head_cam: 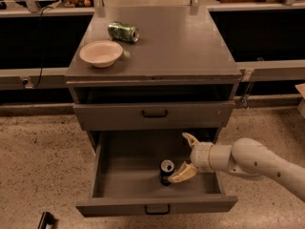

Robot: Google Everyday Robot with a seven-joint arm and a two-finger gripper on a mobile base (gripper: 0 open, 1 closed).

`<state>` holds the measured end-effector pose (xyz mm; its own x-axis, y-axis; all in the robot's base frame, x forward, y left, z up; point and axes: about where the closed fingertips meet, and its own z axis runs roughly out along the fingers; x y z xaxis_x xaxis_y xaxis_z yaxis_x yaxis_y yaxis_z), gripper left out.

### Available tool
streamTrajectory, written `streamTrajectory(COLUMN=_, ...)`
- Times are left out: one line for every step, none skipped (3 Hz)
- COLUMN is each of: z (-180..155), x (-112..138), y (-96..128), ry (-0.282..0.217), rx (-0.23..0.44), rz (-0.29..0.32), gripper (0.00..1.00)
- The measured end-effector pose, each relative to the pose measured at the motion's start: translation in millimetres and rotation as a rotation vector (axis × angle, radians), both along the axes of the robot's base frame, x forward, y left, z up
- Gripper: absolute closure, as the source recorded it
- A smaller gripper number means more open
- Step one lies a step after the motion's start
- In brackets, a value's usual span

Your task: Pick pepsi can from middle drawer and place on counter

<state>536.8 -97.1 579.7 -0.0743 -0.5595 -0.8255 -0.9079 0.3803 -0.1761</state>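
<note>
The pepsi can (166, 171) stands upright in the open middle drawer (114, 175), right of its centre, silver top showing. My gripper (185, 155) reaches in from the right on a white arm (257, 162) and is open. Its near finger (179, 175) lies just right of the can, about touching it; the far finger (189, 139) sits behind and to the right. The can is not held. The counter (181, 42) is the grey cabinet top above.
A green soda can (123, 31) lies on its side at the counter's back left, with a pale bowl (101, 53) in front of it. A shut shallower drawer (153, 113) sits above the open one. Speckled floor surrounds the cabinet.
</note>
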Motion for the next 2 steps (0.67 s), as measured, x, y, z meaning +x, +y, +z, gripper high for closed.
streamTrajectory(z=-62, x=3, y=11, ry=0.027, rx=0.081, rz=-0.037, gripper=0.0)
streamTrajectory(z=-122, x=-1, y=23, ry=0.057, rx=0.165, rz=-0.066, gripper=0.0)
